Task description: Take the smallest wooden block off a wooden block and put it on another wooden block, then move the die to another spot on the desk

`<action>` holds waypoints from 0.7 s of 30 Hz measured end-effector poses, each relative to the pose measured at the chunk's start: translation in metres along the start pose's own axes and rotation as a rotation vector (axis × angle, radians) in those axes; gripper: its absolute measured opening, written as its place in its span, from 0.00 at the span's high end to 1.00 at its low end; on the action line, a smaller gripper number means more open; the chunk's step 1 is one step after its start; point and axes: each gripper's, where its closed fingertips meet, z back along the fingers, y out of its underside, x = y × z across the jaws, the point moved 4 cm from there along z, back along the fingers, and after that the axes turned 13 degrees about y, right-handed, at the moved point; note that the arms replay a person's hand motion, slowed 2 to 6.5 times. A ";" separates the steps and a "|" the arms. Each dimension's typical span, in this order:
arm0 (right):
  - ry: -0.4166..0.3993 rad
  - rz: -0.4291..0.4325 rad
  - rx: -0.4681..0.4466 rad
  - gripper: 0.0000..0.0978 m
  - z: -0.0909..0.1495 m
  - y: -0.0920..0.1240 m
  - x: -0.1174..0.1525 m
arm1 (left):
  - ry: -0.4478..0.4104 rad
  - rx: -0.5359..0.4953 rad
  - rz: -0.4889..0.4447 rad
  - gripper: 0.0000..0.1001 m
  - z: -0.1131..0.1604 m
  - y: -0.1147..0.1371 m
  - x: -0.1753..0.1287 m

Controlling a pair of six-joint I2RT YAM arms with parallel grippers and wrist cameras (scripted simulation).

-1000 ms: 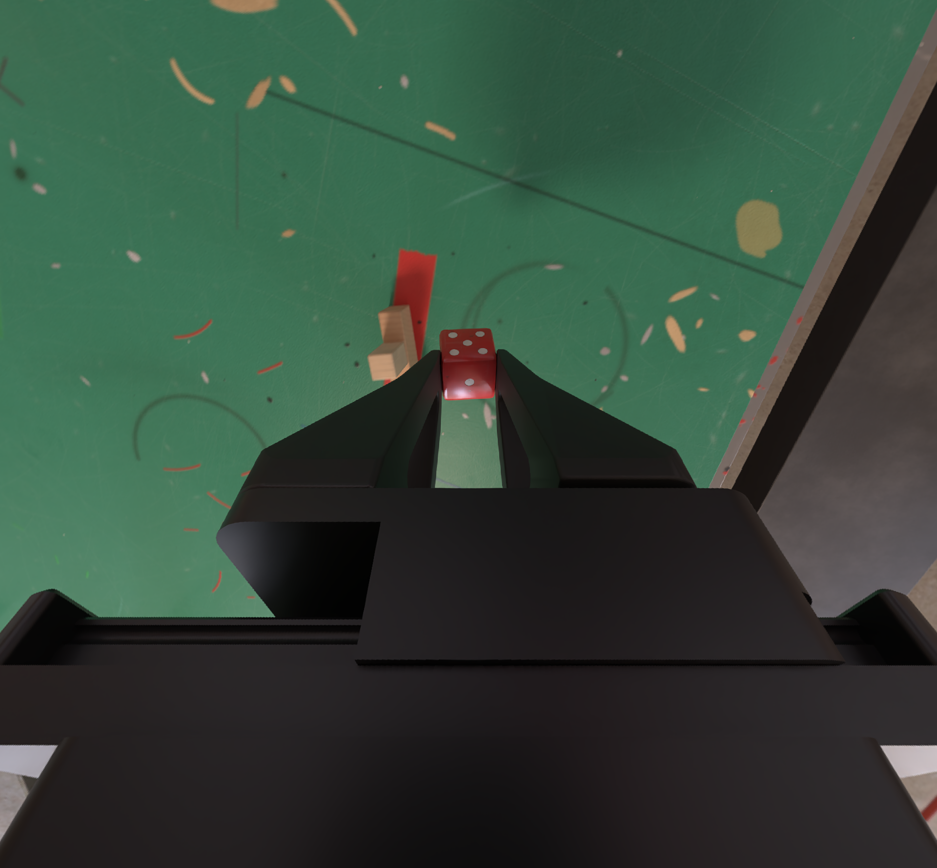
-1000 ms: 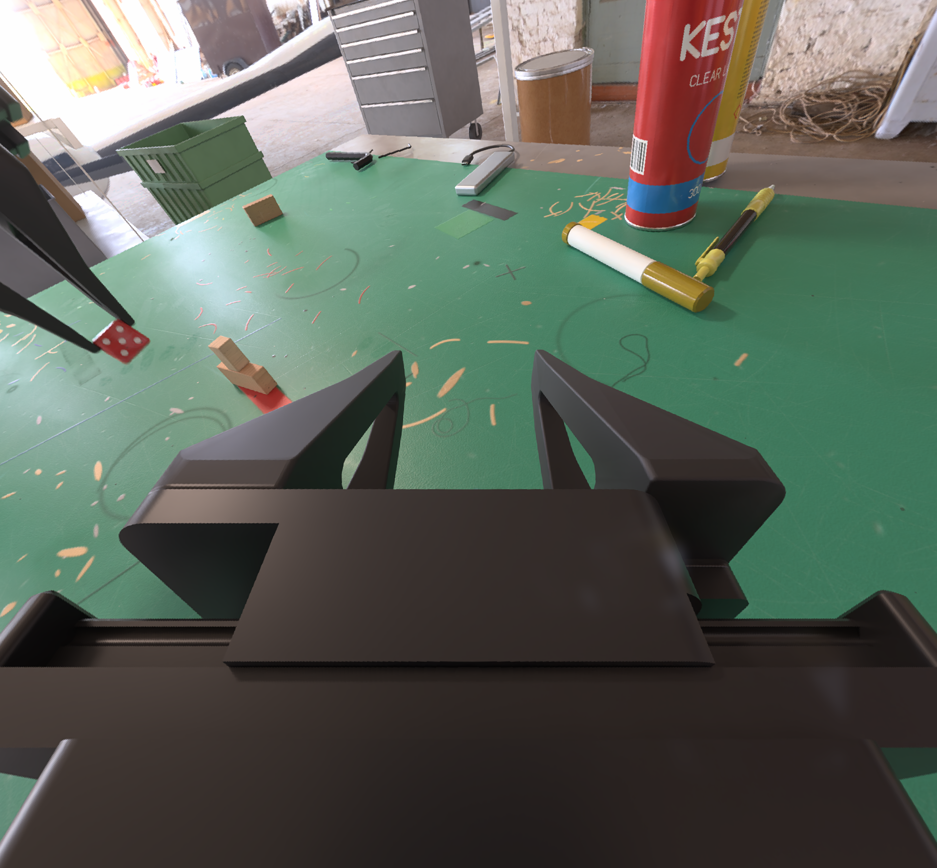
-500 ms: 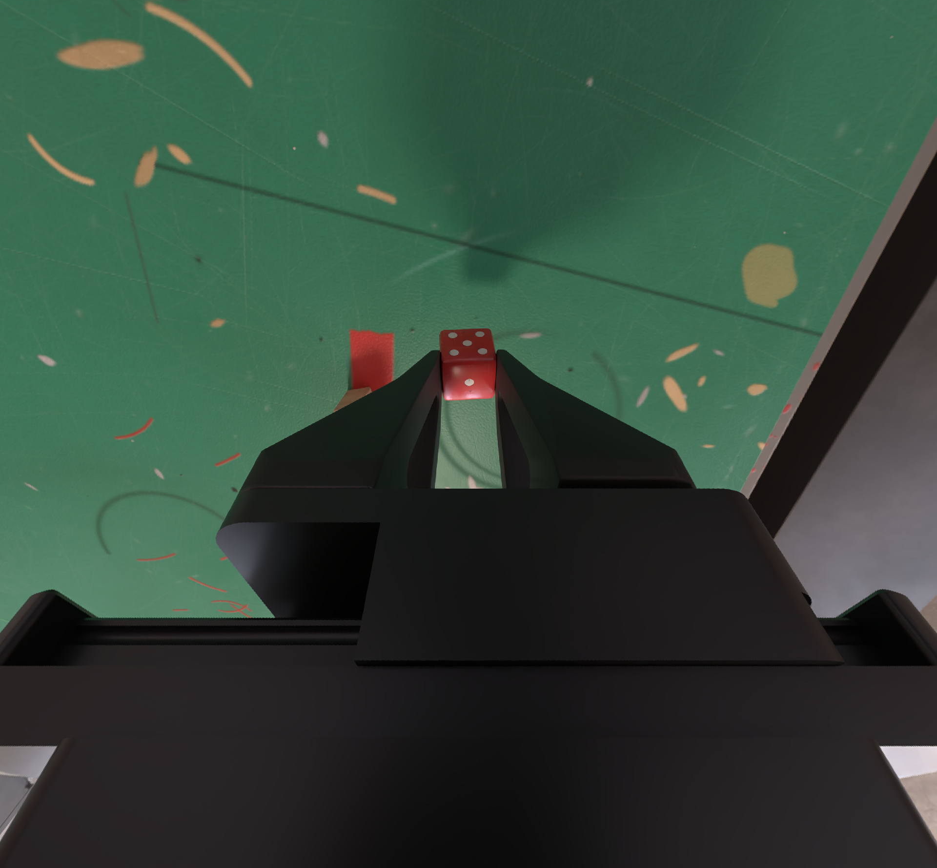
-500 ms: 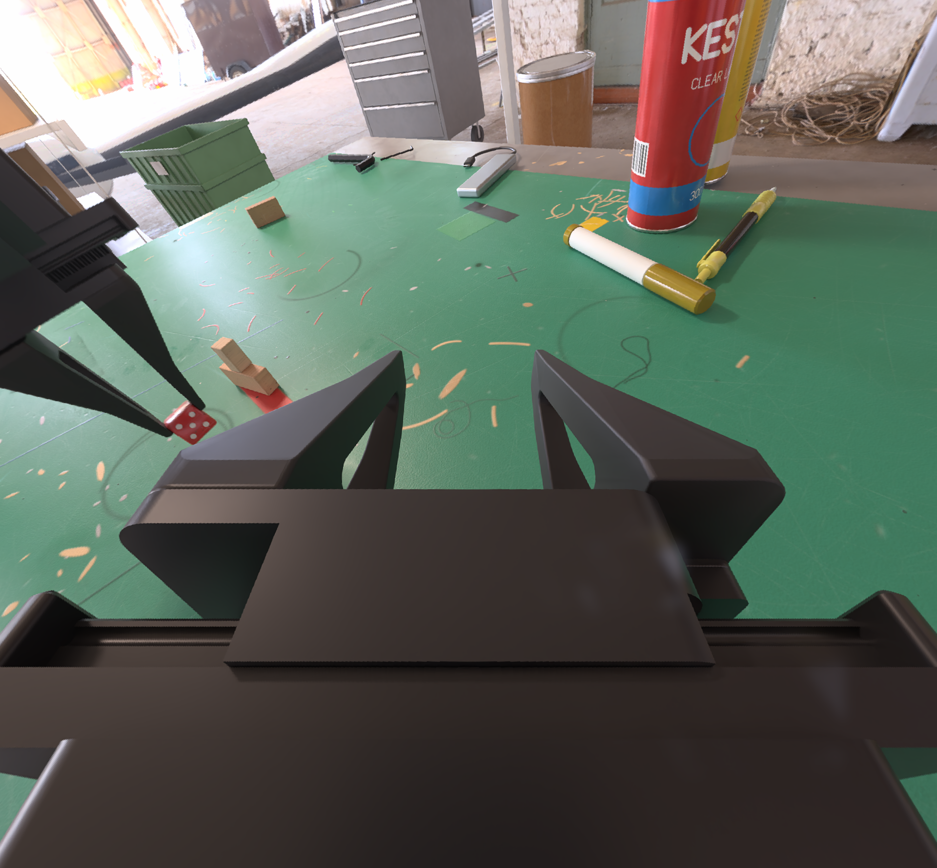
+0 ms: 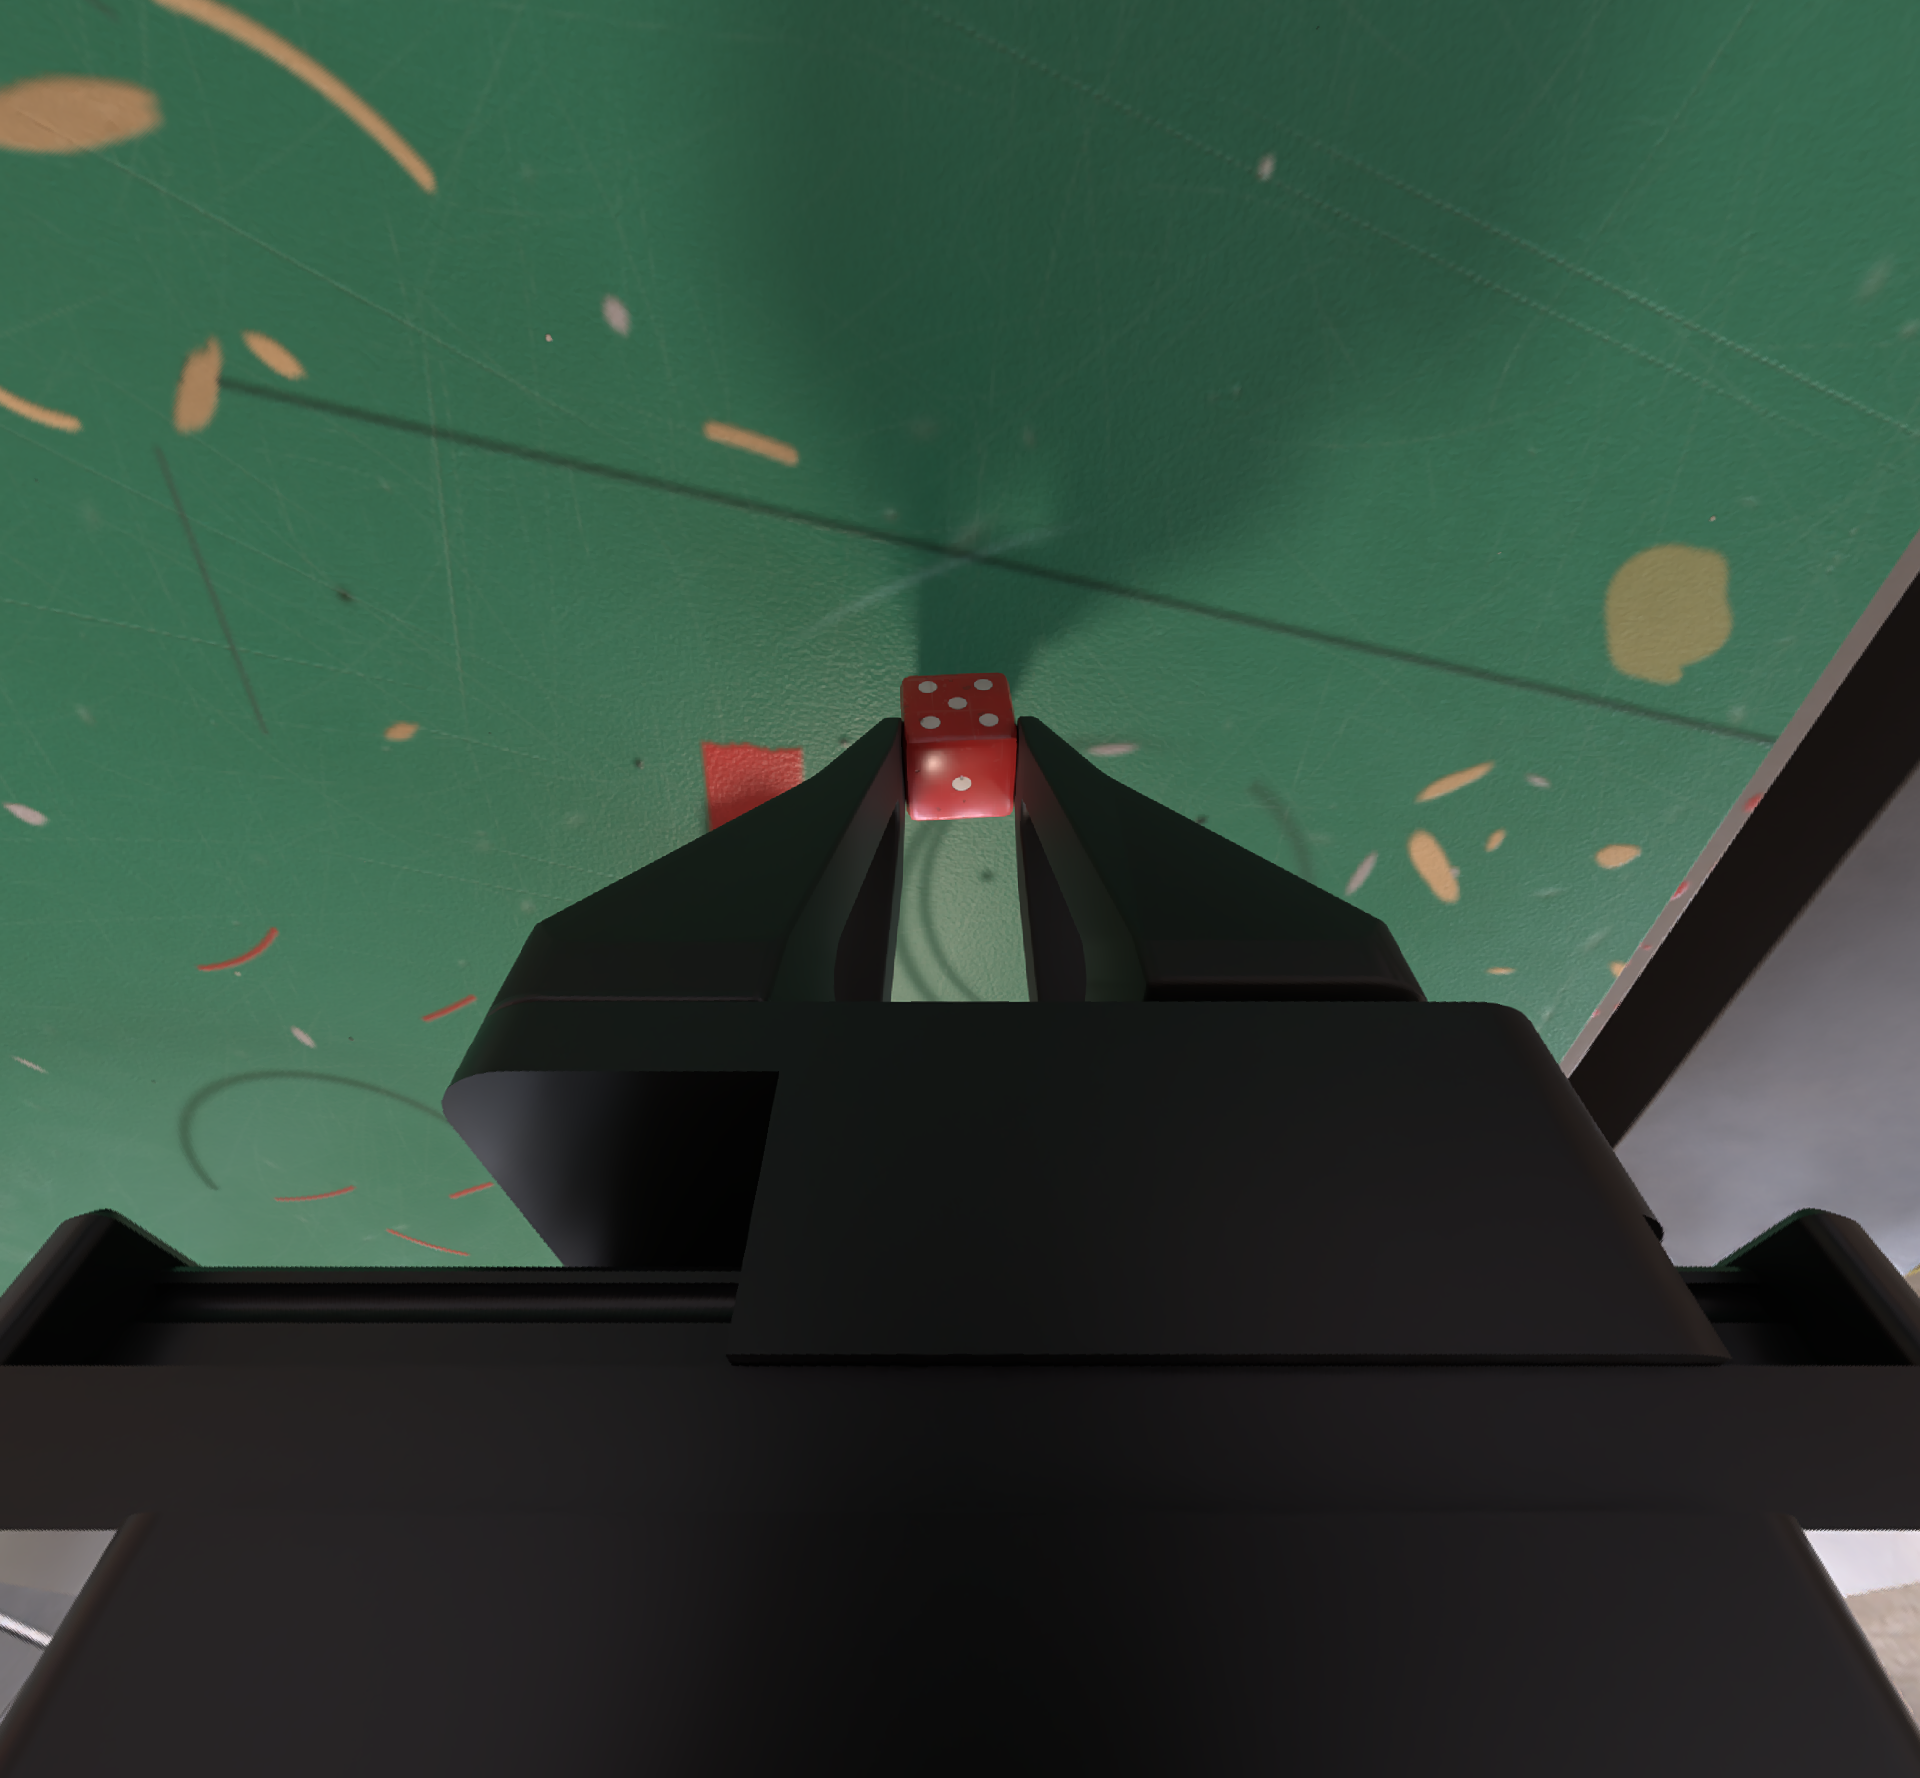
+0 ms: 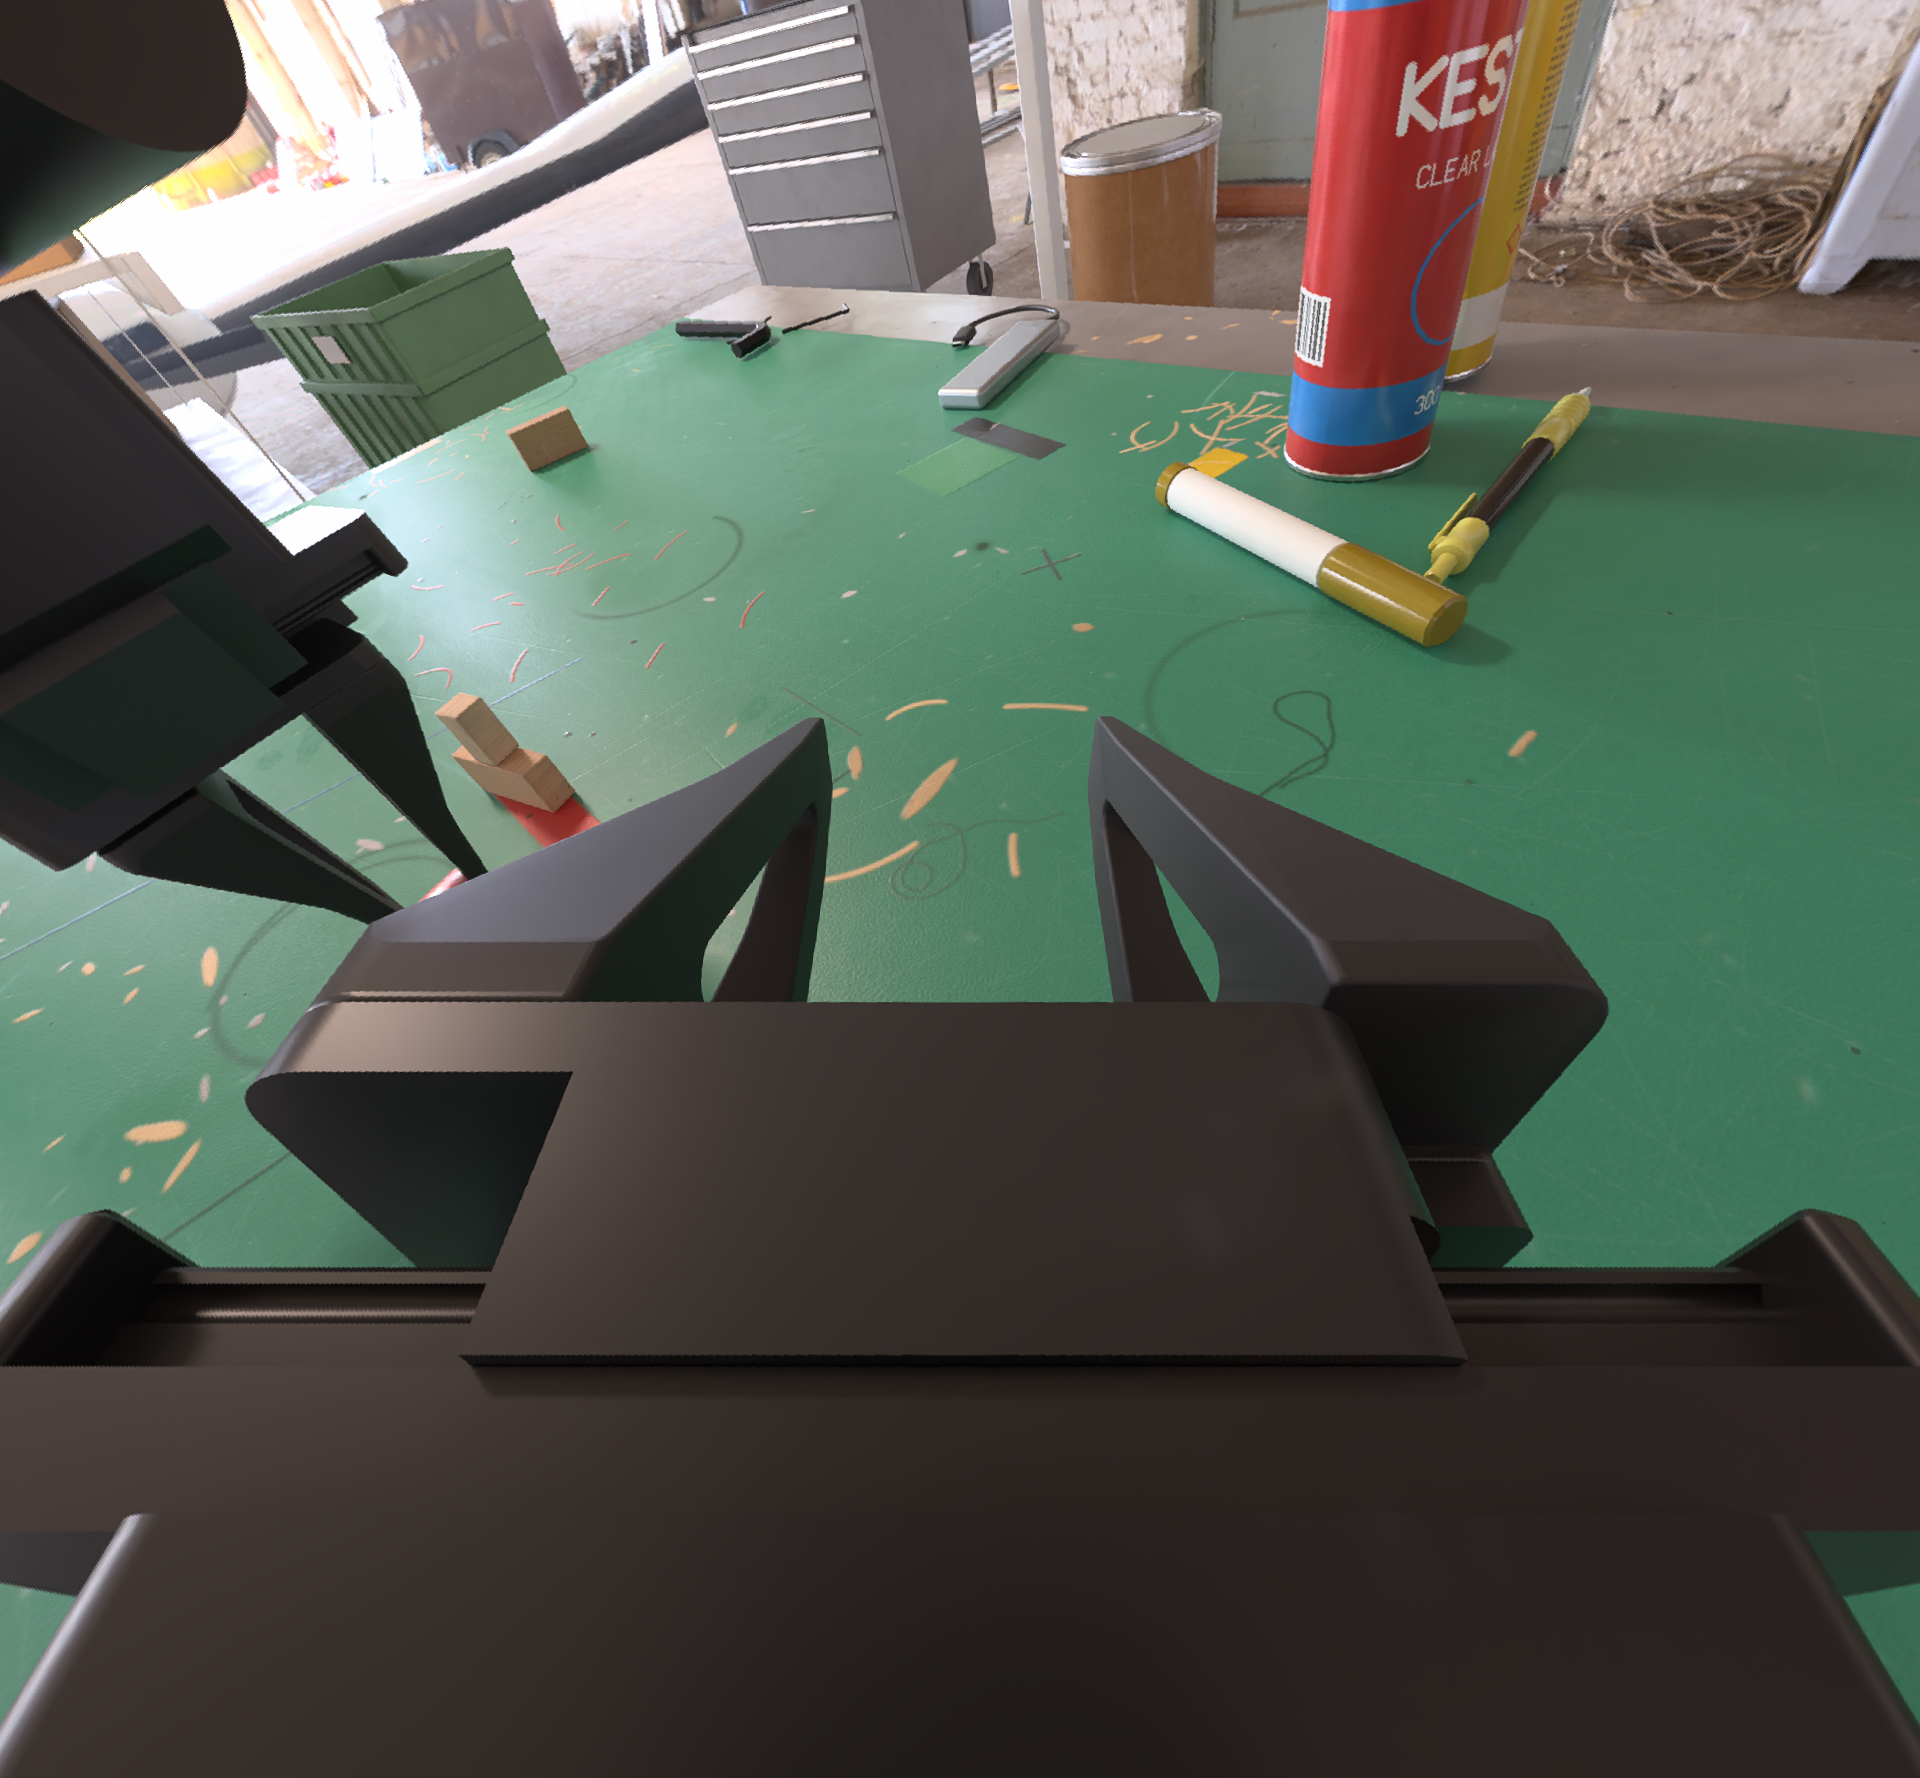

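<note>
My left gripper (image 5: 957,741) is shut on a red die (image 5: 956,743) with white pips, low over the green desk mat (image 5: 1143,222). In the right wrist view the left gripper (image 6: 416,881) reaches down at the left, and only a red sliver of the die (image 6: 445,885) shows behind my right finger. A small wooden block (image 6: 476,727) sits tilted on a larger wooden block (image 6: 520,776) over a red patch (image 6: 556,822). Another wooden block (image 6: 548,437) lies far back left. My right gripper (image 6: 961,741) is open and empty above the mat.
A tall red can (image 6: 1403,170), a white and gold marker (image 6: 1311,552) and a yellow pen (image 6: 1507,481) are at the back right. A grey device (image 6: 995,365) lies at the back. The desk edge (image 5: 1766,845) runs on the right in the left wrist view.
My left gripper has carried the die down and toward the right arm, closer to the mat. The stacked blocks have slid out of the left wrist view. The right gripper has not moved.
</note>
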 end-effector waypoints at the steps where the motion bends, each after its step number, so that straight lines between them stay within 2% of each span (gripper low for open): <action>1: 0.000 0.000 0.000 0.57 0.000 0.000 0.000 | 0.000 0.003 0.000 0.82 -0.001 0.000 0.000; 21: 0.000 0.000 0.000 0.57 0.000 0.000 0.000 | 0.008 0.021 0.005 0.82 -0.006 0.001 0.002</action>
